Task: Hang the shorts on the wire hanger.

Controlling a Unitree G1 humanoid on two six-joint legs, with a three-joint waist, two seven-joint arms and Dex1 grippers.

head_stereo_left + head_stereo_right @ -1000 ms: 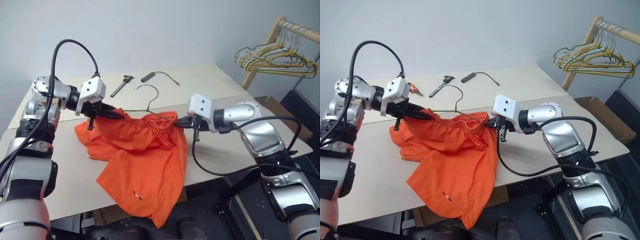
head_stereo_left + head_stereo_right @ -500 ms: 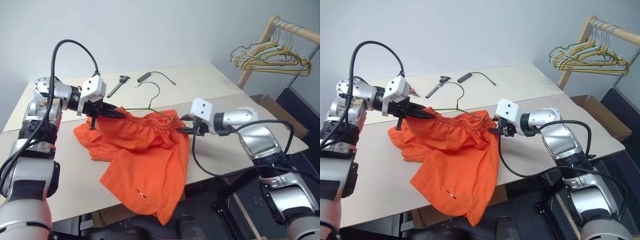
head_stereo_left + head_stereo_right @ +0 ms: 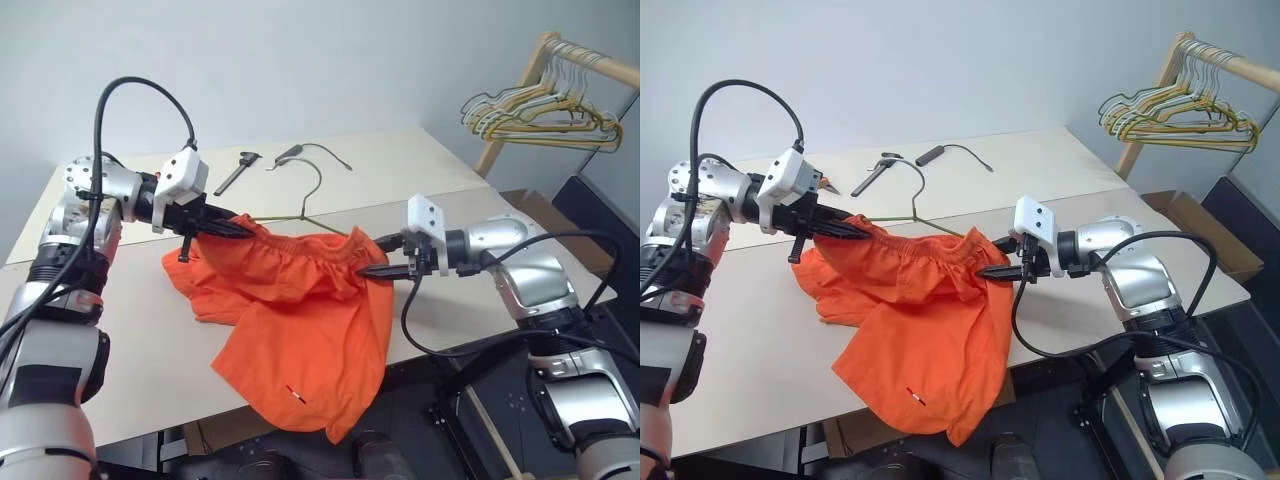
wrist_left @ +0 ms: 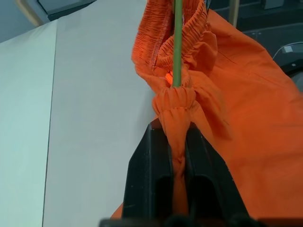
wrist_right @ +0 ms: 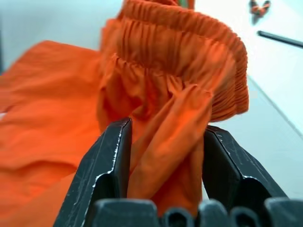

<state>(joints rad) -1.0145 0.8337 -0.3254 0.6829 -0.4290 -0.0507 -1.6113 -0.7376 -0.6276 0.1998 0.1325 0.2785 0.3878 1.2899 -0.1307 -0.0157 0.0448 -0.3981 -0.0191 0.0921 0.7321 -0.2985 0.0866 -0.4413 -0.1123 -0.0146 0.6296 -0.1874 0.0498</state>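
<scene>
The orange shorts (image 3: 300, 300) hang over the table's front edge, their waistband stretched between my two grippers. My left gripper (image 4: 173, 127) is shut on a bunched end of the waistband, at the shorts' left end (image 3: 238, 228). The wire hanger (image 3: 312, 195) lies behind the shorts, hook toward the back, and its green wire (image 4: 177, 42) runs into the waistband opening. My right gripper (image 5: 165, 126) is at the waistband's right end (image 3: 378, 270). It is open, and a fold of orange fabric sits loosely between its fingers.
A bunch of yellowish and pale wire hangers (image 3: 540, 105) hangs on a wooden rack at the far right. At the back of the table (image 3: 420, 170) lie a black tool (image 3: 240, 168), a black handle with a cord (image 3: 298, 151) and orange-handled pliers (image 3: 825, 182). A cardboard box (image 3: 1200, 215) stands at the right.
My right gripper's fingers have parted around the waistband, which they pinched a second ago, and the hand has drawn slightly right. The left gripper keeps its grip. The camera shifted.
</scene>
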